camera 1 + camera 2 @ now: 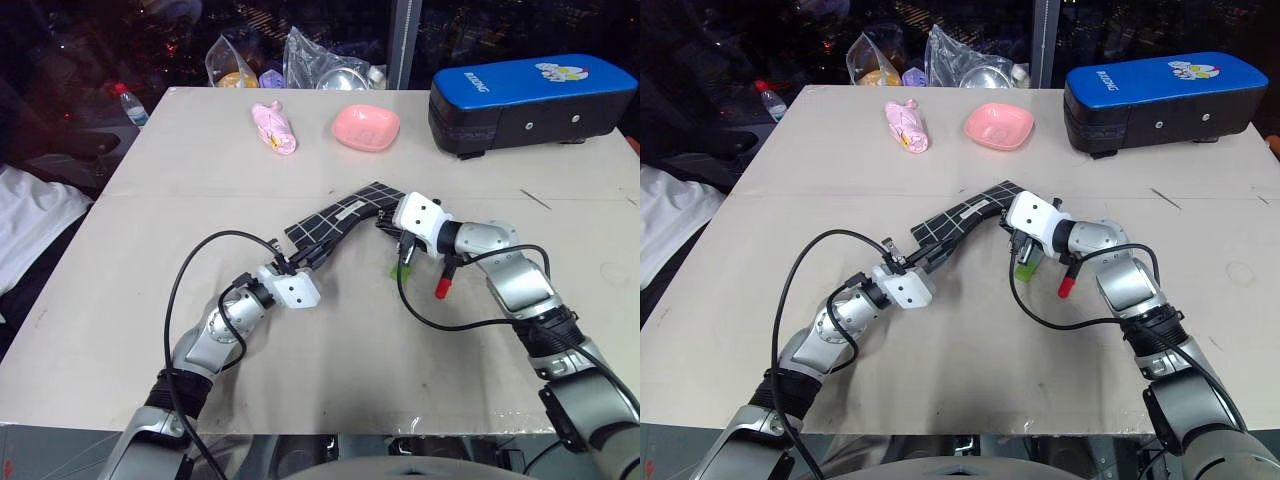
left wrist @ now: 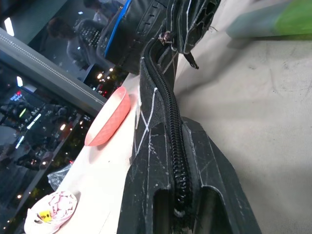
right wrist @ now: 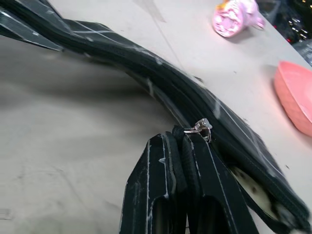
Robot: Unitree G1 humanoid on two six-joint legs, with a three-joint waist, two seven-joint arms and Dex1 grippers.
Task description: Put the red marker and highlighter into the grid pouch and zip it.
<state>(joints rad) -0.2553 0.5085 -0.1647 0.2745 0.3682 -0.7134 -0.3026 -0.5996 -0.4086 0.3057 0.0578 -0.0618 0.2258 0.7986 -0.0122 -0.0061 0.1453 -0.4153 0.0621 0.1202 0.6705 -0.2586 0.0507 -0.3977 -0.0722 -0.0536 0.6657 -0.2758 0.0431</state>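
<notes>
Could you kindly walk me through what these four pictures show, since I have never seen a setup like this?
This is a two-armed humanoid robot. Two pictures come from cameras in its head, looking down over a table; the other two come from a camera on each wrist. The left gripper is shut on one end of the grid pouch, and the right gripper pinches the other end by the zipper pull. The highlighter and the red marker lie on the table beside the right arm, not yet inside. Farther back sit a pink bowl, a pink wrapped item and a blue-topped case.
</notes>
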